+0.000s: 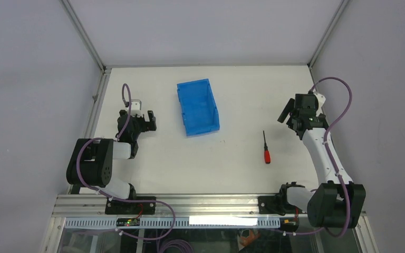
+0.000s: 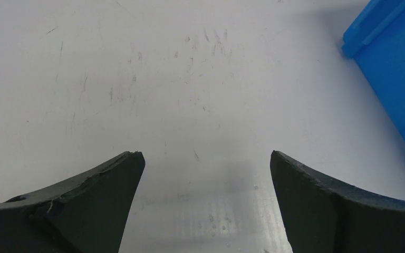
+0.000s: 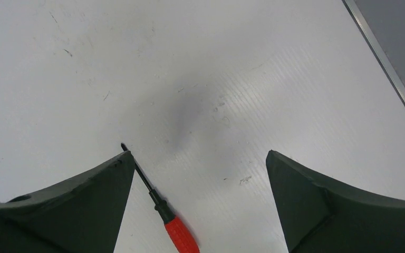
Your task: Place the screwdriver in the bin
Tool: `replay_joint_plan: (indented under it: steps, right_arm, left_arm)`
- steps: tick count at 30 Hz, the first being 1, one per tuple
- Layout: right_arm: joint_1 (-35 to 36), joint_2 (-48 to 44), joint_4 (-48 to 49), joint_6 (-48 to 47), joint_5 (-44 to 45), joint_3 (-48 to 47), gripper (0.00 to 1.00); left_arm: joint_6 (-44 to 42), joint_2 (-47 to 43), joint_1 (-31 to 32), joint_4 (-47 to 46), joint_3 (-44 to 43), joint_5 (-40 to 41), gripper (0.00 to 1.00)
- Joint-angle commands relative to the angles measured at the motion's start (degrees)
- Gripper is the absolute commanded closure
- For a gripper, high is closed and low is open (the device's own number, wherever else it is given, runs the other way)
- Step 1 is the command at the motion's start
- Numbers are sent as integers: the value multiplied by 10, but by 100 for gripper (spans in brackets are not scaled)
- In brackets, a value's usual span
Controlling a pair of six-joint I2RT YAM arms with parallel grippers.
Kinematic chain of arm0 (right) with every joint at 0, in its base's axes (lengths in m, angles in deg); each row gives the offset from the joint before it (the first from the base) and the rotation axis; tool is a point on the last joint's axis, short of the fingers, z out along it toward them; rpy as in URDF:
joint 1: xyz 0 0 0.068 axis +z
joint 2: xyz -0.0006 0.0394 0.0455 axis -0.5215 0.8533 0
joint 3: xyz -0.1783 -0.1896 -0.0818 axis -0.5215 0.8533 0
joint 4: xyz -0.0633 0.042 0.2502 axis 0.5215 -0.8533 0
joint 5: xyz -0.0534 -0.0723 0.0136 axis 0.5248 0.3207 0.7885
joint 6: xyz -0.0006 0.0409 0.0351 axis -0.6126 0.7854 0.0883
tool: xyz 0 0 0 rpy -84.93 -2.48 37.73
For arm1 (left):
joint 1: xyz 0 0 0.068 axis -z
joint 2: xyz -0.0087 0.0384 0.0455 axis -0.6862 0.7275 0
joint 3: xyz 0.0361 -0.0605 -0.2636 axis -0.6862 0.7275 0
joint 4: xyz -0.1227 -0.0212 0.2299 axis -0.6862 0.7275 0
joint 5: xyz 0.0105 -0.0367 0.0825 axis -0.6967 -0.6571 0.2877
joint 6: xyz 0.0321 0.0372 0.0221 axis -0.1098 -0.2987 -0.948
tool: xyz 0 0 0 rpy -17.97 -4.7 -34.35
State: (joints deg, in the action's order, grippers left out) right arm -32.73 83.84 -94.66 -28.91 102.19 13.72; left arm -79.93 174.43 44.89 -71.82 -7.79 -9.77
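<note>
As we looked down from the overhead camera, the bin (image 1: 202, 127) stood on the white worktop (image 1: 227, 168) toward the far side, a little left of the middle. The screwdriver (image 1: 266, 148) lay flat on the worktop to the right of the bin and well apart from it, its red handle toward the near edge and its thin black shaft pointing toward the far side. The left claw (image 1: 150, 120) sat near the bin's left wall without touching it, and the right claw (image 1: 291, 117) stood to the right of the screwdriver and a little farther back, apart from it. When we turned to the left wrist camera, the two dark fingers (image 2: 84, 205) of the left claw were spread wide with only scuffed worktop between them, so that claw was open and held nothing; one blue corner of the bin showed at the upper right of that view. From the right wrist camera, we found the right claw spread just as wide, gripping nothing. The screwdriver lay on the worktop below it, between the fingers but close beside the one on the picture's left, with the shaft tip at that finger's tip and the red handle running off the bottom edge.
</note>
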Motion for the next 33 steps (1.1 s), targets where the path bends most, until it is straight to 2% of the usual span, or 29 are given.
replay_joint_plan:
  steps: [1, 6, 12, 16, 20, 30, 33]
  right_arm:
    - [1, -32, -19, 18, -17, -16, 1]
    - [12, -57, -73, 48, -5, -22, 1]
    - [89, -52, -131, 75, -40, -13, 1]
    - [157, -16, -152, 99, -33, 2, 1]
    - [182, 34, -148, 110, -22, 17, 2]
    - [197, 122, -108, 130, -58, 67, 21]
    - [196, 147, -83, 130, -62, 80, 34]
  left_arm:
    - [12, -14, 5, -17, -1, -1, 1]
    - [12, -14, 5, -17, -1, -1, 1]
    - [12, -14, 5, -17, -2, -1, 1]
    - [12, -14, 5, -17, -1, 0, 1]
    - [12, -14, 5, -17, -1, 0, 1]
    - [12, -14, 5, -17, -2, -1, 1]
    - [12, -14, 5, -17, -1, -1, 1]
